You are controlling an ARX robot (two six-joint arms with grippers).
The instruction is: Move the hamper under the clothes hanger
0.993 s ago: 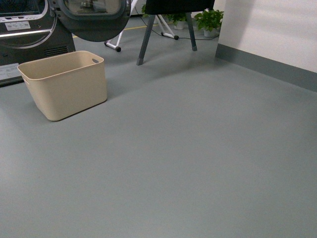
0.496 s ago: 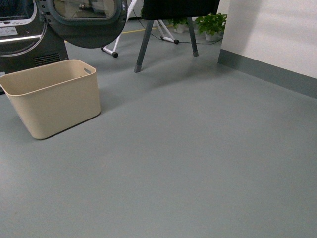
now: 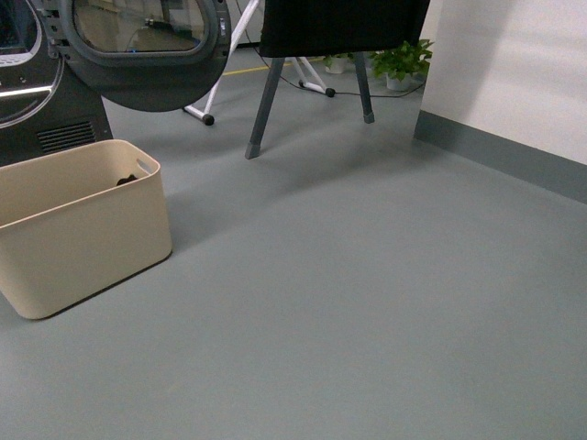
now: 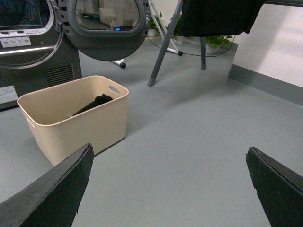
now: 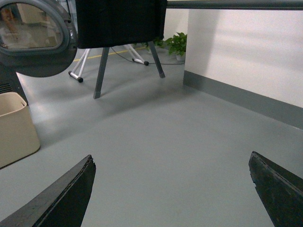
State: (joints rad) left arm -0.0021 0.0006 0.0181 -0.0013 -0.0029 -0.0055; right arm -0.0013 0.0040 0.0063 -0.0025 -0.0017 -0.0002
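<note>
The beige hamper (image 3: 83,225) stands on the grey floor at the left, in front of the dryer, with a dark garment inside (image 4: 92,104). It also shows in the left wrist view (image 4: 80,118) and at the edge of the right wrist view (image 5: 16,127). The clothes hanger (image 3: 261,96) stands further back with slanted dark grey legs, a black cloth (image 3: 339,23) draped over it. My left gripper (image 4: 169,151) is open above bare floor, short of the hamper. My right gripper (image 5: 171,161) is open over bare floor too. Neither arm shows in the front view.
A dark grey dryer (image 3: 55,101) with its round door (image 3: 142,46) swung open stands behind the hamper. A white-legged frame with black wheels (image 3: 208,117) is behind the hanger. A white wall with grey skirting (image 3: 504,151) runs along the right. Potted plants (image 3: 404,64) sit at the back.
The view has moved forward: the hamper has slid left and nearer in the front view, and the hanger legs and wall appear closer.
</note>
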